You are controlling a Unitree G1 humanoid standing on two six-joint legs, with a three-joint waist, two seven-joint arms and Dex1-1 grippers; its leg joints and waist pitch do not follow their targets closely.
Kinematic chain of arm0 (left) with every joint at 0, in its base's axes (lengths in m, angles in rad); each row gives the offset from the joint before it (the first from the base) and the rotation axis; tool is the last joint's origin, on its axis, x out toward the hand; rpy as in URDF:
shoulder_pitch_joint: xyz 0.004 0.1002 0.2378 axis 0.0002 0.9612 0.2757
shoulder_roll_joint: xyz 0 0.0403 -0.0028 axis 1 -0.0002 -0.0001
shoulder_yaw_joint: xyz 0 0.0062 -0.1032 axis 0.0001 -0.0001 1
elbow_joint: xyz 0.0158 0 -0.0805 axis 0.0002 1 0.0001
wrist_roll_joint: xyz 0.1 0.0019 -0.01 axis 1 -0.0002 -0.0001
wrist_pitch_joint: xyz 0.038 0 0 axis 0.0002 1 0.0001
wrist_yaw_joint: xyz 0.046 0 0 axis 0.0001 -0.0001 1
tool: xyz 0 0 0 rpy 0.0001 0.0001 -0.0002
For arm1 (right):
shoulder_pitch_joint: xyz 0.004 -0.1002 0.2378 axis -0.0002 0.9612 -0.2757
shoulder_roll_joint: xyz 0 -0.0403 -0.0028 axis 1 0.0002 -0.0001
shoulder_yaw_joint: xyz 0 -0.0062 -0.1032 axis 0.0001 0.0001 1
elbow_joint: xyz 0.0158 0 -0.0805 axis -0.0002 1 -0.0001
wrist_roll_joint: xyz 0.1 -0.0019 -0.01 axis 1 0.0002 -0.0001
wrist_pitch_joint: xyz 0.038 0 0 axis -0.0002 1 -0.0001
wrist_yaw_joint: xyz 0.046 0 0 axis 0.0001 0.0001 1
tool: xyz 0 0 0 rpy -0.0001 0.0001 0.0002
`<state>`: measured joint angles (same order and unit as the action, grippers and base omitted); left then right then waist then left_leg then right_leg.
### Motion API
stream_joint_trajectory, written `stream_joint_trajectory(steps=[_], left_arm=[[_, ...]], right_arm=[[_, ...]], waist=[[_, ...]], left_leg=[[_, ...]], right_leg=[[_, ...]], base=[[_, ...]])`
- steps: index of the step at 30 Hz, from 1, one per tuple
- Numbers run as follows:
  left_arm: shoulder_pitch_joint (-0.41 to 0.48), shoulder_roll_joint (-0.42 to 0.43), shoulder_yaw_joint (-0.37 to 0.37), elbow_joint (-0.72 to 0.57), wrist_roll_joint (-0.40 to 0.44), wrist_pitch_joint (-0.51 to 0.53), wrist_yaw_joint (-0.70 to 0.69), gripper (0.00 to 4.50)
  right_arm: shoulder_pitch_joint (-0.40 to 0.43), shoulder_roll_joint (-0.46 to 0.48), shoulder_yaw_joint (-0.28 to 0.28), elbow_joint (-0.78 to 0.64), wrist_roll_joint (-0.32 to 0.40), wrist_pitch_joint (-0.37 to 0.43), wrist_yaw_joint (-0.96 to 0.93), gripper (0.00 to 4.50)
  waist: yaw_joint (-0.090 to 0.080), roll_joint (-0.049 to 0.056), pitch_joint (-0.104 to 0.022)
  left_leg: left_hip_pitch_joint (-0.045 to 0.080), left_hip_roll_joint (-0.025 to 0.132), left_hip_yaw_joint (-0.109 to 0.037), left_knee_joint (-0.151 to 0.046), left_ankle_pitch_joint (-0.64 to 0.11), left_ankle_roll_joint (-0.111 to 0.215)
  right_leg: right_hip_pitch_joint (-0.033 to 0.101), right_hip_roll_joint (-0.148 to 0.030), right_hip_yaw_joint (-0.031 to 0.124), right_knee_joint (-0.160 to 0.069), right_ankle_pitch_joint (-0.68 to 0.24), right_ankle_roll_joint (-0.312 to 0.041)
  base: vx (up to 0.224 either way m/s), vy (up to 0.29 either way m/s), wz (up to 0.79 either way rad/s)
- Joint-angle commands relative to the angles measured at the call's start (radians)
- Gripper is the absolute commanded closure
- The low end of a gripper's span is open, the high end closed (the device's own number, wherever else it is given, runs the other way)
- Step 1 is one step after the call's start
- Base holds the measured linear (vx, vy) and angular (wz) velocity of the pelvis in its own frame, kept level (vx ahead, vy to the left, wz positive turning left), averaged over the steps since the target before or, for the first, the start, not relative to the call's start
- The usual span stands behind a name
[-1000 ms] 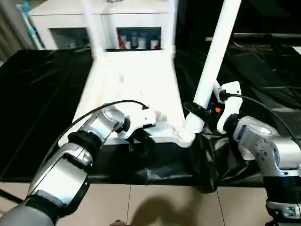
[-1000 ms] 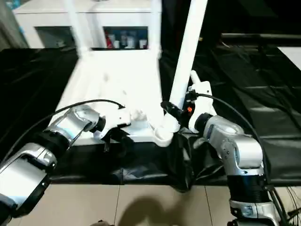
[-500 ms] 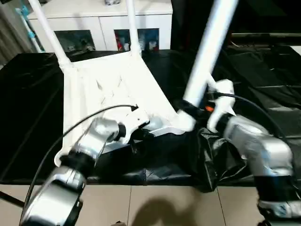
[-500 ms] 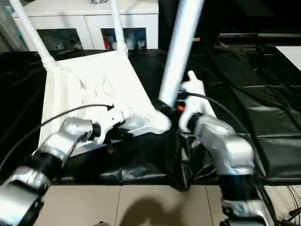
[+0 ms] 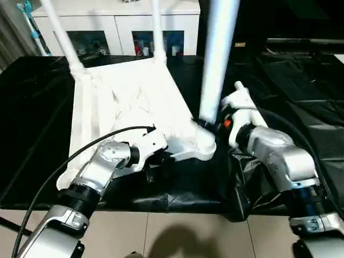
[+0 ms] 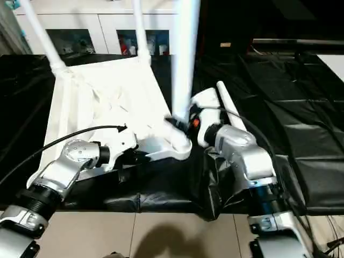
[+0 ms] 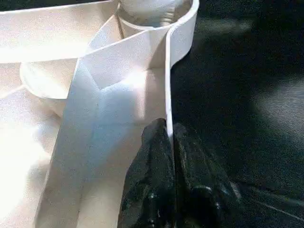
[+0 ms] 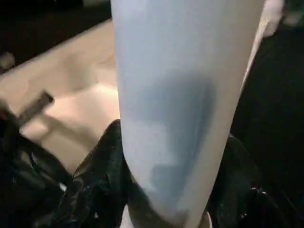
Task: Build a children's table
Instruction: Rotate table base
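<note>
Head-camera views give us the white tabletop [image 5: 129,102] lying upside down on a black sheet [image 5: 32,118] that covers the work surface, its ribbed, cross-braced underside facing up. We see two thin white legs [image 5: 60,32] standing up out of the far corner sockets, in front of a white cabinet [image 5: 115,24] with glass doors.

At the near right corner a third leg [image 5: 217,54] rises almost upright from the round socket [image 5: 203,146]. Our right gripper [image 5: 207,124] clasps this leg just above the socket; in the right wrist view the two black fingers [image 8: 102,175] sit on either side of the white tube [image 8: 185,95], touching it, so the jaws stand about half wide and are filled by the leg.

Our left gripper [image 7: 170,142] is at the near edge of the tabletop, left of that socket. In the left wrist view we see its black fingertips [image 7: 156,147] pressed almost together with the thin white rim [image 7: 167,95] of the tabletop caught between them, a narrow pinch on the edge wall. The same view shows the round socket [image 7: 152,12] farther along the rim.

A black cable [image 5: 80,153] loops from our left forearm [image 5: 91,174] across the tabletop's near side. The right forearm [image 5: 279,158] lies over crumpled folds of the black sheet.
</note>
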<state>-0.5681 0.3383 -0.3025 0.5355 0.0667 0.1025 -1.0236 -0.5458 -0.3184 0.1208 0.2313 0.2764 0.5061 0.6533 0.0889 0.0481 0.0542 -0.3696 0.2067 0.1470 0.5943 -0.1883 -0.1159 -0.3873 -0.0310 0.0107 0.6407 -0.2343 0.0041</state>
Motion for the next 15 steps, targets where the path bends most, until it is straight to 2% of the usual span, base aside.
stream_joint_trajectory(steps=[1,5,8,9,11,12,15], left_arm=[[0.011,0.000,-0.028,0.004,-0.007,0.027,-0.032,4.50],[0.002,0.001,-0.027,-0.008,-0.015,0.044,-0.041,4.50],[-0.004,0.004,-0.023,-0.009,-0.013,0.049,-0.046,4.50],[-0.004,0.004,-0.023,-0.009,-0.012,0.049,-0.046,4.50],[-0.005,0.004,-0.020,-0.012,-0.013,0.054,-0.048,4.50],[-0.006,0.004,-0.018,-0.013,-0.015,0.058,-0.050,4.50],[-0.009,0.003,-0.015,-0.014,-0.021,0.066,-0.051,4.50]], right_arm=[[-0.026,0.003,-0.002,0.029,-0.010,-0.024,0.003,2.64],[-0.036,-0.001,0.008,0.053,-0.017,-0.013,0.007,2.64],[-0.038,0.001,0.000,0.064,-0.014,-0.012,0.009,2.64],[-0.039,0.001,-0.001,0.065,-0.014,-0.012,0.010,2.64],[-0.038,0.009,-0.015,0.075,0.002,-0.007,0.012,2.64],[-0.038,0.021,-0.035,0.086,0.020,-0.004,0.012,2.64],[-0.035,0.049,-0.088,0.116,0.067,0.002,0.014,2.64]], waist=[[0.001,-0.020,-0.073],[0.002,-0.024,-0.074],[0.002,-0.020,-0.074],[0.002,-0.022,-0.074],[0.002,-0.024,-0.074],[0.001,-0.020,-0.072],[0.001,-0.018,-0.074]], left_leg=[[0.001,0.001,0.013,-0.053,-0.033,0.013],[0.001,-0.001,0.013,-0.052,-0.021,0.023],[0.002,0.001,0.012,-0.053,-0.024,0.020],[0.001,0.001,0.012,-0.053,-0.025,0.020],[0.002,0.001,0.012,-0.053,-0.026,0.019],[0.001,0.000,0.013,-0.052,-0.031,0.019],[0.002,0.001,0.011,-0.053,-0.037,0.017]], right_leg=[[0.059,-0.067,0.026,-0.060,0.168,-0.203],[0.061,-0.065,0.024,-0.057,0.198,-0.209],[0.060,-0.067,0.024,-0.057,0.194,-0.210],[0.061,-0.066,0.024,-0.057,0.196,-0.211],[0.062,-0.065,0.024,-0.056,0.202,-0.212],[0.060,-0.066,0.025,-0.058,0.206,-0.214],[0.062,-0.066,0.023,-0.057,0.206,-0.223]], base=[[0.000,0.000,0.00],[0.000,0.000,0.00],[0.000,0.000,0.00],[0.000,0.000,0.00],[0.000,0.000,0.00],[0.000,0.000,0.00],[0.000,0.000,0.00]])
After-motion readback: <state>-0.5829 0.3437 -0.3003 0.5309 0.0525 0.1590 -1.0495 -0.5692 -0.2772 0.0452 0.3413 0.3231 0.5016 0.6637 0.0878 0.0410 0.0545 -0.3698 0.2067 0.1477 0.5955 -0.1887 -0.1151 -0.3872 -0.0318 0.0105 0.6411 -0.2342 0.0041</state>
